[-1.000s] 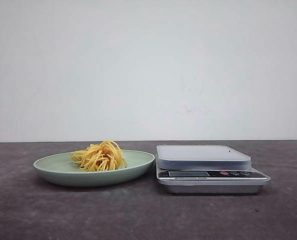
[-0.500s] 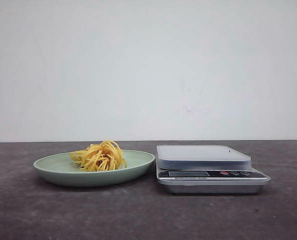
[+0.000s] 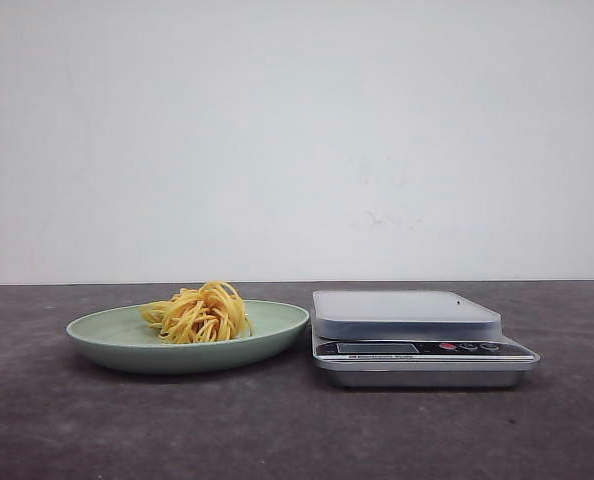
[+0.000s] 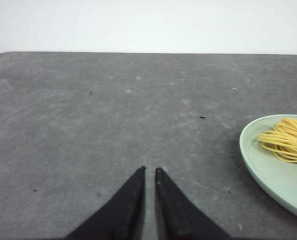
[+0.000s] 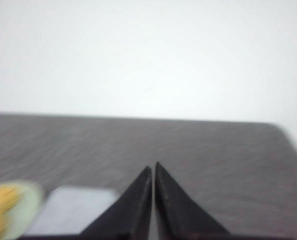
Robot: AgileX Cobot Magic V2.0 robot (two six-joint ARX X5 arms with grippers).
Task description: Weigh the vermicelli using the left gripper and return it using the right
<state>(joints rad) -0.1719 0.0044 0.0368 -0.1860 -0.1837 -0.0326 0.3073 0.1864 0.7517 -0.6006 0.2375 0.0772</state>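
A tangle of yellow vermicelli [image 3: 198, 312] sits piled near the middle of a pale green plate [image 3: 107, 340] on the dark grey table [image 3: 277, 430]. Just to the right of the plate, close to its rim but apart from it, stands a silver digital kitchen scale [image 3: 417, 345] with a bare flat platform, a small display and round buttons along its front edge.

Neither arm shows in the front view. In the left wrist view, the left tool [image 4: 149, 172] hangs over bare table with its two black tapered fingers nearly together, only a thin slit between the tips, holding nothing; the plate and noodles lie off to one side. In the blurred right wrist view, the right tool [image 5: 153, 167] likewise has its fingers drawn together and empty, above the table, with the scale and plate edge visible beyond.
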